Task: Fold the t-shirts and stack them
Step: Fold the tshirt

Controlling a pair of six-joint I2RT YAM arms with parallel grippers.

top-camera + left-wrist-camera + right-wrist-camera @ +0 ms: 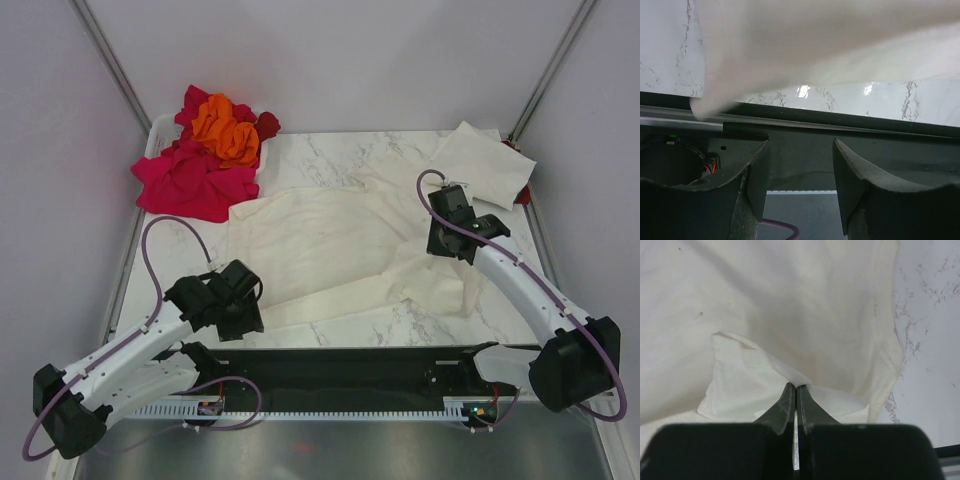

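Observation:
A cream t-shirt (340, 250) lies spread and rumpled across the middle of the marble table (330, 155). My right gripper (442, 245) sits on its right side, shut on a raised fold of the cream cloth (790, 300); the closed tips (796, 387) pinch it. My left gripper (240, 318) hovers at the shirt's near-left corner. Its jaws (800, 175) stand open with nothing between them, and the shirt's hem (815, 40) hangs just beyond them. A folded cream t-shirt (485, 160) rests at the back right. Pink (195, 180), orange (228, 128) and dark red (268, 124) t-shirts are heaped at the back left.
A black rail (340, 365) runs along the table's near edge between the arm bases; it also fills the left wrist view under the jaws (840, 145). Grey walls close in the back and both sides. Bare marble shows at the back centre and near front.

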